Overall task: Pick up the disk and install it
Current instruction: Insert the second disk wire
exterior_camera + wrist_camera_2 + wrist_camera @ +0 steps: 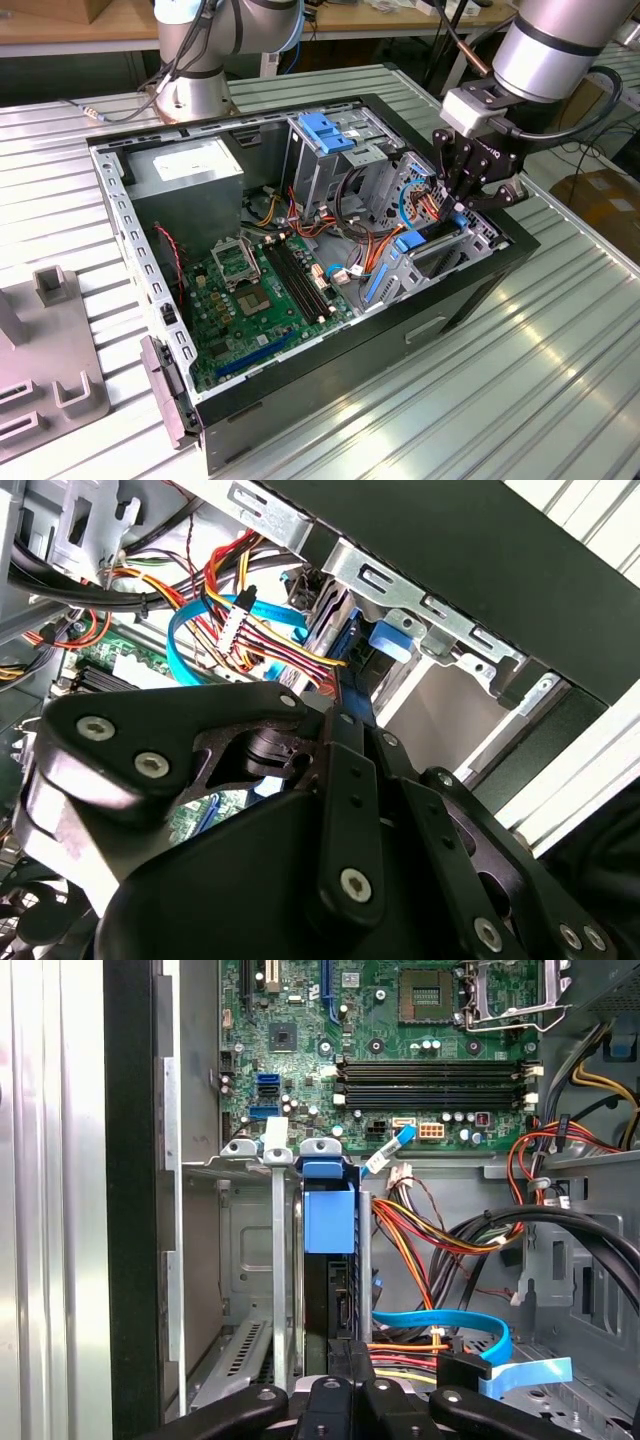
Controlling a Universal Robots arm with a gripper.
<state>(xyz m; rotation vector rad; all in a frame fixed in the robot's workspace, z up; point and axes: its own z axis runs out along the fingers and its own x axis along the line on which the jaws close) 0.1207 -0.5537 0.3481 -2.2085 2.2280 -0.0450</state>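
A: Item one, the claw. How is it entered?

B: Black, jointed, bolted links. Recorded right of centre in the exterior view, lowered into the open computer case. Its fingers appear pressed onto the disk, shut, against one narrow edge.

A: Item two, the disk. Where is it listed?

B: Stood on edge in the drive bay, between thin upright strips of grey sheet metal. Dark body, with a smooth blue plastic rail at the far end.

A: Which step is judged to be in hand?

B: Installing. The pick-up is taken as done; the disk is judged partly seated.

A: What is called for by further seating?

B: A straight push in line with the strips, kept clear of the cables, a loose red, yellow and black bundle just beside the bay.

A: Anything else?

B: Circuit board: flat, green, densely studded.
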